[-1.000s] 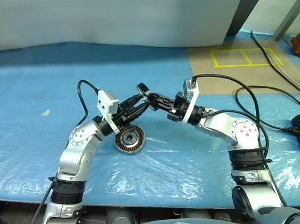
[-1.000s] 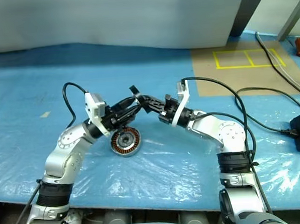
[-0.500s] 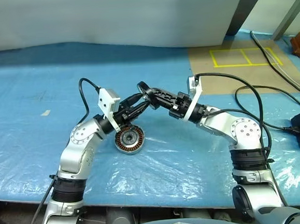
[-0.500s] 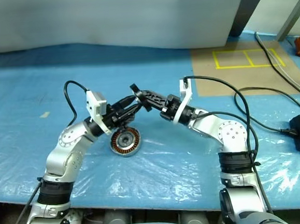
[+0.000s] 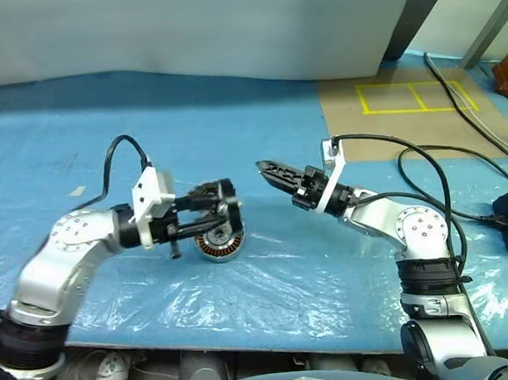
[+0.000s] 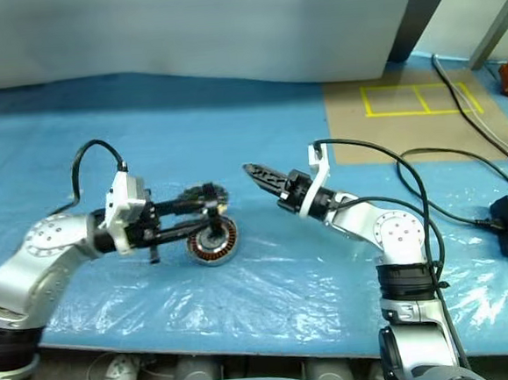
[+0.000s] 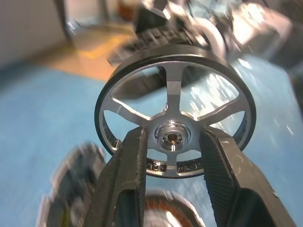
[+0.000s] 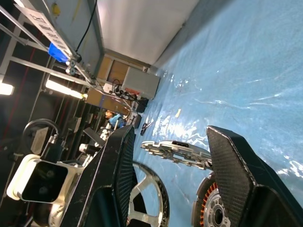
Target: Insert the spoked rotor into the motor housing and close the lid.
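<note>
— Spoked rotor, the thin black wheel-like ring: where is it?
— Held by its hub in the left gripper's fingers, held high, well clear of the round silver-grey motor housing with copper coils on the blue surface
— And the right gripper?
— Fingers apart, empty. Rotor not seated; lid closing remains

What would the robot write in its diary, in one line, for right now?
left hand: shut on spoked rotor, high, well clear of motor housing | right hand: open, empty, apart | rotor not yet in
</note>
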`<state>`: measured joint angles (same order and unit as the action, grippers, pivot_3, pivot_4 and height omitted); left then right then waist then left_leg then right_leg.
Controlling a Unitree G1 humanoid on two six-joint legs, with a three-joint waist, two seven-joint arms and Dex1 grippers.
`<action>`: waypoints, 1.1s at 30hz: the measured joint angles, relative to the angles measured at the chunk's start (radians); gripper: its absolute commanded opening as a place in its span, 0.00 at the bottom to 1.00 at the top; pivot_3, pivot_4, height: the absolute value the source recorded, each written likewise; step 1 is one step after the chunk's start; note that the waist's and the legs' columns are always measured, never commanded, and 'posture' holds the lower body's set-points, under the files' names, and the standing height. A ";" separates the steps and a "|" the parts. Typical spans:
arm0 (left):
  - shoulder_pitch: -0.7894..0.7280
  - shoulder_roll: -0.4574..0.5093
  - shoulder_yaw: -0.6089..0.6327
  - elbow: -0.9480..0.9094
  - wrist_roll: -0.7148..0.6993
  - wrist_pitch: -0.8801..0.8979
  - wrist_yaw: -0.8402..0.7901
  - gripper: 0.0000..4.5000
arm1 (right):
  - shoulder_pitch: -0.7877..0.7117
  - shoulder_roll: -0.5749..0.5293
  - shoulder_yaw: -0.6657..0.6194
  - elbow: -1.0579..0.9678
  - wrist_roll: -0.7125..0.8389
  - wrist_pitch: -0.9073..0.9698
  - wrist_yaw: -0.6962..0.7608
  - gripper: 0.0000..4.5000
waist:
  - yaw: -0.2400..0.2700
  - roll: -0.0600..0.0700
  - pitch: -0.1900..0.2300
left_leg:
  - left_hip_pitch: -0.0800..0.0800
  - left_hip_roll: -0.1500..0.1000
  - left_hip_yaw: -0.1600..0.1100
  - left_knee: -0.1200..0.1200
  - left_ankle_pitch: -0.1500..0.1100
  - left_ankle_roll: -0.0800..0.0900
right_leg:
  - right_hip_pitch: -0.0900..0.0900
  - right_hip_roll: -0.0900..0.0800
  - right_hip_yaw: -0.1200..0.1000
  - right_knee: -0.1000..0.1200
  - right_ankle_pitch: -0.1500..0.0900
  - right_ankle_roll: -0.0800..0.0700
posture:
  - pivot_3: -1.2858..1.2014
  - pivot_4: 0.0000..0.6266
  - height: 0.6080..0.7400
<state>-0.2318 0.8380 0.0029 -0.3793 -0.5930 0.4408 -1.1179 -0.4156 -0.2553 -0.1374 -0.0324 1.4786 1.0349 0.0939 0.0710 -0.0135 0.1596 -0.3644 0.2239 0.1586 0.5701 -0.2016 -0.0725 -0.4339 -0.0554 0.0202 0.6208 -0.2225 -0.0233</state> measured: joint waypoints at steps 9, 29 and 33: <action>-0.144 0.113 -0.011 0.208 0.095 -0.180 -0.268 0.29 | 0.001 0.035 0.001 0.001 -0.073 -0.012 0.033 0.56 | 0.004 0.000 0.000 | -0.001 0.000 0.000 0.000 0.000 0.000 | 0.000 -0.001 0.000 0.000 0.000 0.000 | 0.52 0.24 1.00; -0.604 0.115 -0.225 1.065 0.481 -0.861 -0.467 0.29 | 0.057 0.087 -0.013 -0.030 -0.162 -0.045 0.048 0.56 | 0.034 -0.001 0.000 | -0.003 -0.001 0.000 0.005 0.000 0.000 | 0.002 -0.006 -0.005 0.003 -0.002 -0.004 | 0.52 0.24 1.00; -0.664 0.052 -0.211 0.994 0.373 -0.758 -0.481 0.29 | 0.056 0.080 -0.003 -0.029 -0.189 -0.038 0.065 0.56 | 0.021 -0.001 0.000 | -0.002 0.000 0.000 0.005 0.000 0.000 | 0.000 -0.005 -0.005 0.004 -0.001 -0.003 | 0.52 0.24 1.00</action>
<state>-0.8956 0.8897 -0.2080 0.6148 -0.2202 -0.3173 -1.5986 -0.3601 -0.1754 -0.1407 -0.0616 1.2895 0.9965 0.1585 0.0922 -0.0140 0.1594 -0.3666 0.2238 0.1584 0.5749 -0.2015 -0.0727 -0.4334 -0.0602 0.0154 0.6249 -0.2235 -0.0267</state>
